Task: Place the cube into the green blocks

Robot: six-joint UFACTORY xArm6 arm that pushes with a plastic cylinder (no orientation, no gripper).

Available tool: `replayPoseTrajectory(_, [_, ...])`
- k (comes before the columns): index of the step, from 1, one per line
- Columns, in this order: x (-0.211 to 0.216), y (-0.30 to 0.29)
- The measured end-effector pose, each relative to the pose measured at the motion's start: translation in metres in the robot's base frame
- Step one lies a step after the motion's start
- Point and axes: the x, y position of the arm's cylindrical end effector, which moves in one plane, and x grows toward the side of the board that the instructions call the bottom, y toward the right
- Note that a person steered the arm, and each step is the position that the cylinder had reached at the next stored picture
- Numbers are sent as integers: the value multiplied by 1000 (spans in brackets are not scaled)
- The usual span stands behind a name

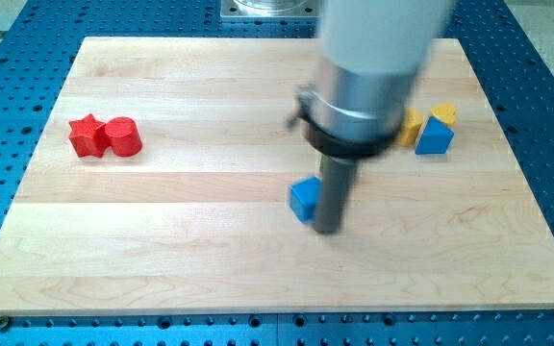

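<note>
A blue cube (304, 199) lies near the middle of the wooden board (162, 240). My tip (328, 230) is just right of the cube and slightly below it, touching or nearly touching its right side. A thin sliver of green (321, 164) shows at the rod's left edge, just above the cube; the rest of the green blocks is hidden behind the arm.
A red star block (87, 135) and a red cylinder (123, 136) touch at the view's left. At the view's right sit a blue triangular block (435, 137), a yellow block (443, 114) above it and a yellow block (411, 126) partly behind the arm.
</note>
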Motion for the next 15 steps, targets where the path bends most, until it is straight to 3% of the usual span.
replayPoseTrajectory(1, [-74,-28])
replayPoseTrajectory(2, [-82,-47])
replayPoseTrajectory(3, [-11,-46])
replayPoseTrajectory(4, [15,-39])
replayPoseTrajectory(5, [-14,-93])
replayPoseTrajectory(6, [-73,-74])
replayPoseTrajectory(7, [-96,-74])
replayPoseTrajectory(9, [-103,-65])
replayPoseTrajectory(10, [-105,-28])
replayPoseTrajectory(13, [-173,24])
replayPoseTrajectory(15, [-169,-79])
